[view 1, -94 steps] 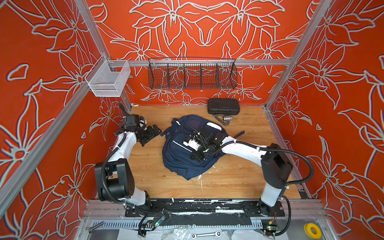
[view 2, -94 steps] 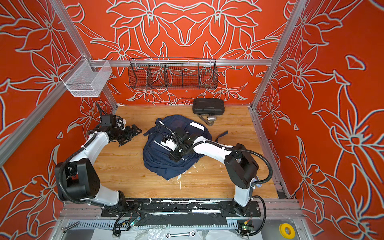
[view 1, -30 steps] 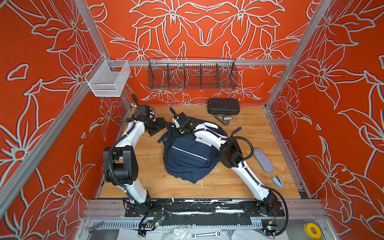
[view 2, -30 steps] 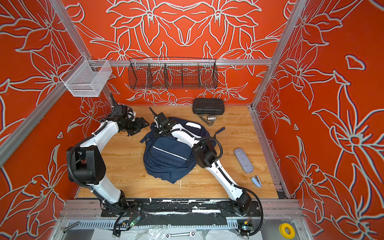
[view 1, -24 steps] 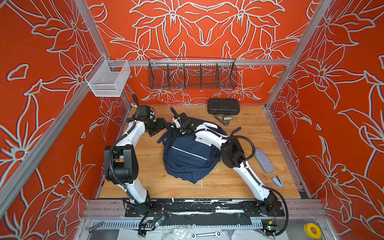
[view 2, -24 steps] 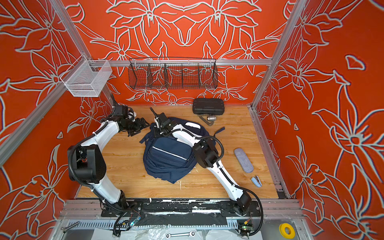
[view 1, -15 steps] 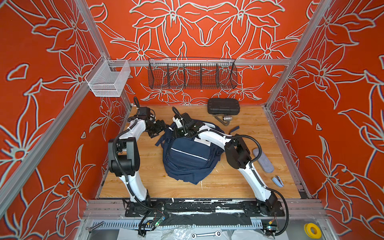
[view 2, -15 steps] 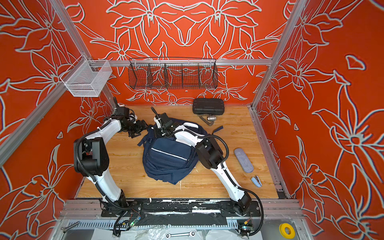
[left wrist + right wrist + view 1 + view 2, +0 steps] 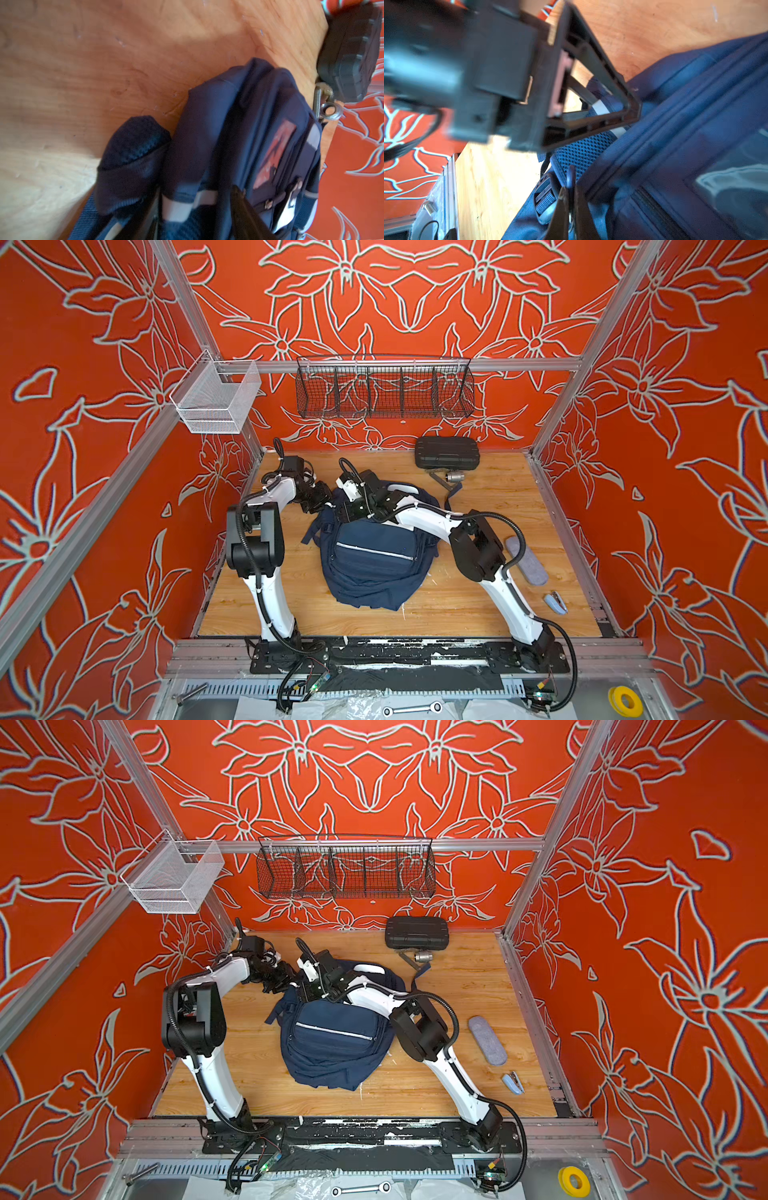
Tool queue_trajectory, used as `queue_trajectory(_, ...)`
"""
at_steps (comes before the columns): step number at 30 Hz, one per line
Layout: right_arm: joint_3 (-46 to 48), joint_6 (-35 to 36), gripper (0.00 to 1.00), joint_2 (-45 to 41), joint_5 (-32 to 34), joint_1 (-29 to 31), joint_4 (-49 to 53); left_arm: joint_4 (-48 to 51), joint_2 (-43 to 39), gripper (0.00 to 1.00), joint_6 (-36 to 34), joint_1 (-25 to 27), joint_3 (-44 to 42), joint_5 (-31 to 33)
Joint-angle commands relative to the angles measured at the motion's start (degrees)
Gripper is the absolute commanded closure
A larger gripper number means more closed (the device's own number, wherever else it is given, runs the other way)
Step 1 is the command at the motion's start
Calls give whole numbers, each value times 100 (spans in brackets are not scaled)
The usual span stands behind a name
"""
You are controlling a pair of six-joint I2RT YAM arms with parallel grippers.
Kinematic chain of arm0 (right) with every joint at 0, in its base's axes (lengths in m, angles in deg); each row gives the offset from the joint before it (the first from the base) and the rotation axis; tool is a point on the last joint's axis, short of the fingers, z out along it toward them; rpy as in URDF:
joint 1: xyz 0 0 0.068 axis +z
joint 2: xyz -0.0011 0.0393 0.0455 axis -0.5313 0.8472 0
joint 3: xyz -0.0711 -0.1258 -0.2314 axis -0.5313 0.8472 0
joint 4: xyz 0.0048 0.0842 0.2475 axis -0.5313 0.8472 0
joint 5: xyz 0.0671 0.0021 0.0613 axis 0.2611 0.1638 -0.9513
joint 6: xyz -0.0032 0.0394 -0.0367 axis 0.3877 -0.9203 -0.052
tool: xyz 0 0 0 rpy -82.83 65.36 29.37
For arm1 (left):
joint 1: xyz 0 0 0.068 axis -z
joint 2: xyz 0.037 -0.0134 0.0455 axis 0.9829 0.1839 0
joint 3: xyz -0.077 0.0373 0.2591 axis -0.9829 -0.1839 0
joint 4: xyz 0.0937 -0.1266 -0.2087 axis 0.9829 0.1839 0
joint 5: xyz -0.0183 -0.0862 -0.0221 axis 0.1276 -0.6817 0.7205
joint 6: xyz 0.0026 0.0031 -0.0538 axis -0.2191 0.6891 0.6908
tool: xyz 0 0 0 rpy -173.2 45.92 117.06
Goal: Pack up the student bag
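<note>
In both top views the student bag (image 9: 374, 560) (image 9: 332, 1040) lies in the middle of the tabletop (image 9: 478, 605), with the left hand (image 9: 323, 506) and the right hand (image 9: 349, 512) at its far end.

In the left wrist view a striped strap (image 9: 180, 205) lies between the left hand's fingers; I cannot tell whether they clamp it.

In the right wrist view the right hand (image 9: 569, 193) is pressed together on a thin fold of the bag.

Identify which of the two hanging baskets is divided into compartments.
The long black wire basket on the back rail: dividers split it into several sections. The small white mesh basket at the left corner is one undivided bin.
</note>
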Motion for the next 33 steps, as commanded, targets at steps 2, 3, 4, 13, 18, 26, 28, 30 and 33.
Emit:
queue_trajectory(2, 9, 226, 100, -522, -460, 91, -614, -62, 173, 74, -55, 22, 78, -195)
queue_trajectory(3, -6, 244, 100, -529, -475, 90, -574, -70, 187, 78, -55, 24, 91, -204)
queue_trajectory(4, -19, 270, 100, -538, -531, 89, -540, -60, 203, 84, -59, 23, 120, -208)
queue_trajectory(13, -64, 618, 100, -615, -920, 107, -231, 66, -52, 96, -203, -13, 306, -125)
queue_trajectory(18, 33, 802, 100, -740, -1412, 139, -228, 23, 193, 100, 96, -155, 441, -479)
queue_trajectory(26, 261, 1183, 100, -954, -1758, 357, 105, -735, 384, 100, 984, -267, 524, -693)
queue_trajectory(28, 347, 1318, 100, -982, -1884, 425, 90, -911, 458, 100, 1186, -266, 580, -766)
queue_trajectory(30, 399, 1493, 100, -1003, -2045, 482, 123, -937, 567, 100, 1298, -262, 736, -816)
queue_trajectory(33, 557, 1804, 100, -1052, -2175, 547, 106, -904, 728, 100, 1371, -258, 972, -845)
